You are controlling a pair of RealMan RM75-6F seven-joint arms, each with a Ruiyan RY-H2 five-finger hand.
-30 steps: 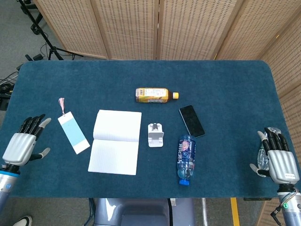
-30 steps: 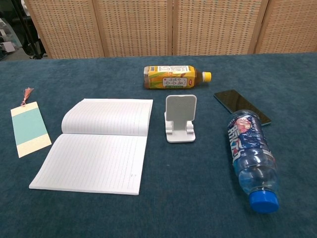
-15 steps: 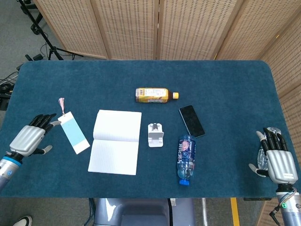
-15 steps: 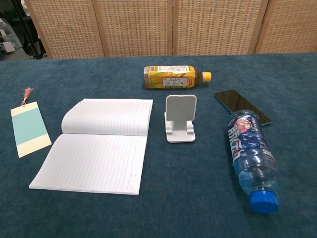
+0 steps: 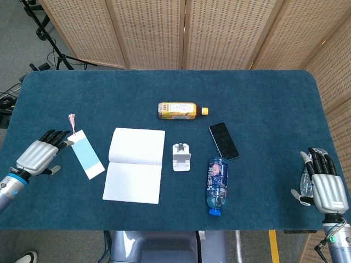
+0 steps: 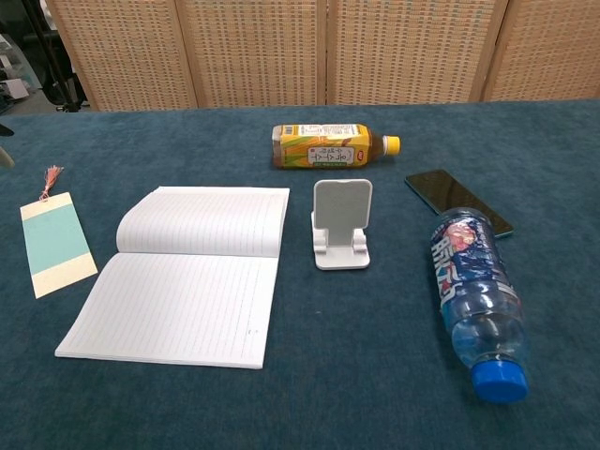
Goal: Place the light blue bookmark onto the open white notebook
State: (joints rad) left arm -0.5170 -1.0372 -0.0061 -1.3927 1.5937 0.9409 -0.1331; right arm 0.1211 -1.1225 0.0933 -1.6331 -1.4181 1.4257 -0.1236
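The left hand (image 5: 37, 157) is drawing closer to the light blue bookmark (image 5: 86, 155) than it was 1 second ago, its dark fingertips now reaching the tasselled end, fingers spread and holding nothing. The bookmark is lying flat on the worktop (image 5: 263, 98), just beside the open white notebook (image 5: 135, 164). This looks like the approach step; next comes pinching an edge. The right hand (image 5: 323, 183) is idling open, well apart.

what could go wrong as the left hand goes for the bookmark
The bookmark lies flat on the soft blue table cover, so the left hand may struggle to lift an edge and may just push it. Its pink tassel sits by the fingertips and could snag. Sliding it could nudge the open notebook.
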